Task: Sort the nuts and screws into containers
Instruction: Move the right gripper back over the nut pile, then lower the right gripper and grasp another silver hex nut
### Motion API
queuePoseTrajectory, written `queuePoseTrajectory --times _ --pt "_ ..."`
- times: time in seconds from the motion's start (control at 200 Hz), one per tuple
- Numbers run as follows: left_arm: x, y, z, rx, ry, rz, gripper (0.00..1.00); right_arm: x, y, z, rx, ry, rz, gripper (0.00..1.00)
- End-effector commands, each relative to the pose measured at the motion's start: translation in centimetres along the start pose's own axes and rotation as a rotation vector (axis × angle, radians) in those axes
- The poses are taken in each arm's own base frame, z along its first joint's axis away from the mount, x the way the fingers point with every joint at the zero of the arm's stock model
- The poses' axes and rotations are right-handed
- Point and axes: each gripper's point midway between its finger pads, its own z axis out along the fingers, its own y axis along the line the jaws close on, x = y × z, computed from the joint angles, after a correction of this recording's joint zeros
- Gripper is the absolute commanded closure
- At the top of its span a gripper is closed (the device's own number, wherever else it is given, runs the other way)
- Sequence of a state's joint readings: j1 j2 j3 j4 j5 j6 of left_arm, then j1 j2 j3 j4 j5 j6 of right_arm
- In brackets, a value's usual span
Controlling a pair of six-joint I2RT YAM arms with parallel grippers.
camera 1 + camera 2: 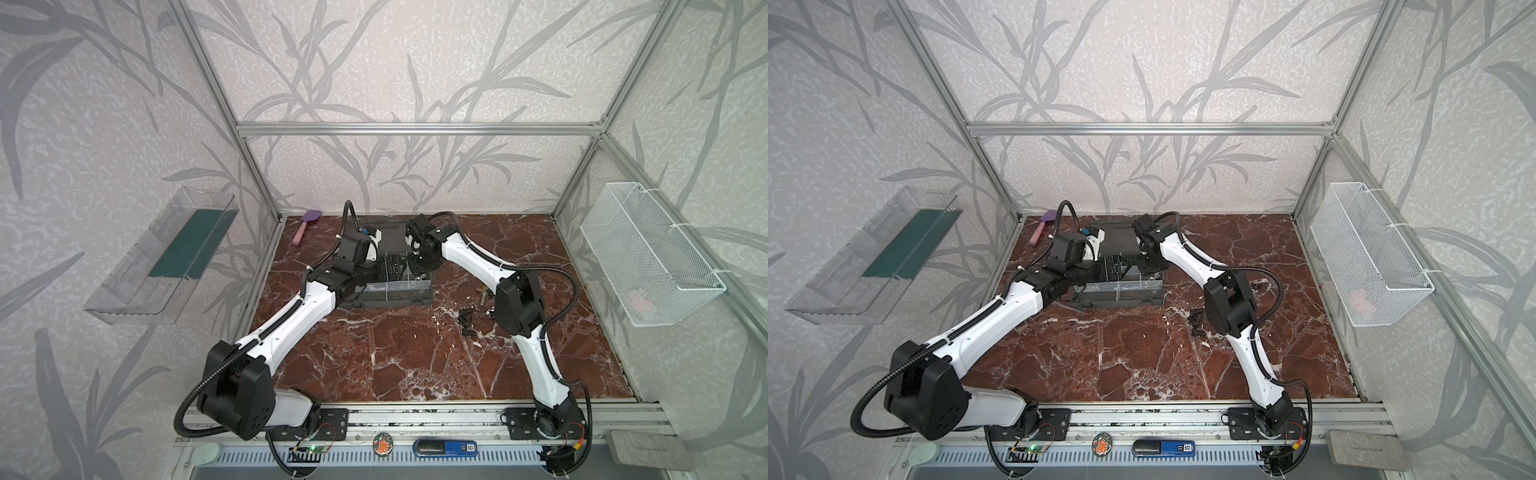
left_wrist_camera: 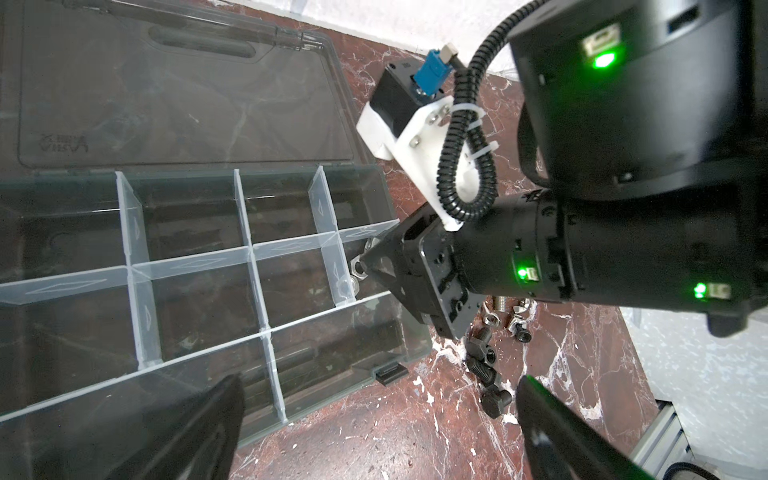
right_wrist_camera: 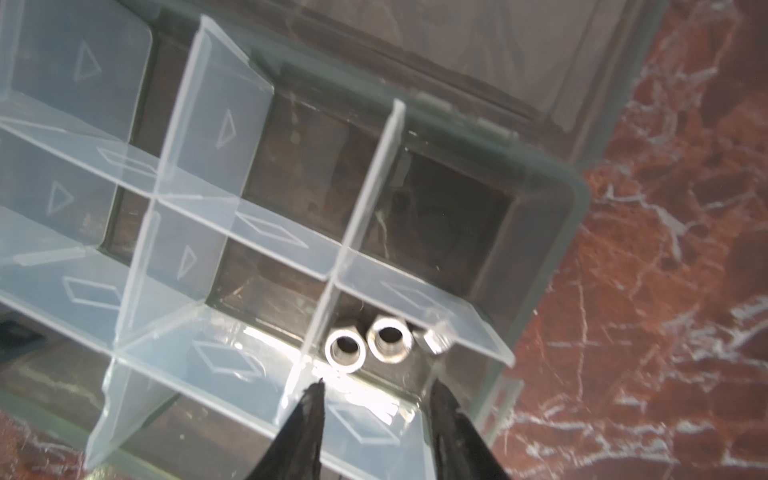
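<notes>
The dark grey organizer case point(image 1: 399, 297) lies open at the back of the marble floor, its containers set off by clear dividers point(image 3: 365, 183). My right gripper point(image 3: 377, 384) hangs open over a compartment at the case's right end, nothing between its fingers. Three silver nuts point(image 3: 345, 349) lie in that compartment. My left gripper point(image 2: 380, 386) stands wide open and empty above the case's compartments. Loose black screws point(image 2: 486, 365) and silver nuts lie in a pile point(image 1: 467, 320) on the floor right of the case, partly hidden by the right arm in both top views.
The case's lid point(image 2: 174, 83) lies flat behind the compartments. A purple-headed spatula point(image 1: 305, 226) lies at the back left. A clear tray with a green base point(image 1: 183, 249) hangs on the left wall, a white wire basket point(image 1: 648, 253) on the right wall.
</notes>
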State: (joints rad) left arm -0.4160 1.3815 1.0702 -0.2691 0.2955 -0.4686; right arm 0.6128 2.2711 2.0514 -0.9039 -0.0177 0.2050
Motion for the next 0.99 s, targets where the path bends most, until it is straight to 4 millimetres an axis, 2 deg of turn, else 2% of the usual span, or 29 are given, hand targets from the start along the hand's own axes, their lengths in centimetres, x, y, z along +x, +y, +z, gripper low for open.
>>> queuePoseTrajectory --times 0.0,0.17,0.305,0.465,0.54,0.655,0.795,0.99 --pt "-0.3 -0.7 -0.1 0.039 -0.02 -0.008 0.01 -0.7 -3.1 -4.5 0.034 -0.078 0.034 0.56" --pt "-0.5 -2.4 0.8 0.09 0.0 -0.034 0.01 0.9 -8.3 -6.3 0.07 -0.114 0.135 0.55" --pt "-0.9 -4.4 1.8 0.107 0.011 -0.003 0.01 2.7 -12.9 -6.8 0.082 -0.125 0.247 0.54" --pt "-1.0 -8.7 3.8 0.154 0.044 0.084 0.01 5.2 -18.6 -6.5 0.104 -0.142 0.399 0.54" --pt "-1.0 -10.6 5.0 0.186 0.061 0.101 0.01 6.3 -20.5 -6.1 0.121 -0.119 0.443 0.54" --pt "-0.5 -12.8 6.9 0.233 0.087 0.106 0.0 7.6 -22.1 -5.1 0.145 -0.087 0.472 0.54" --pt "0.3 -14.4 8.7 0.268 0.125 0.098 0.01 9.1 -23.6 -3.1 0.158 -0.038 0.507 0.54" --pt "1.4 -15.1 9.5 0.281 0.153 0.107 0.0 10.1 -24.8 -1.3 0.169 -0.002 0.525 0.55"
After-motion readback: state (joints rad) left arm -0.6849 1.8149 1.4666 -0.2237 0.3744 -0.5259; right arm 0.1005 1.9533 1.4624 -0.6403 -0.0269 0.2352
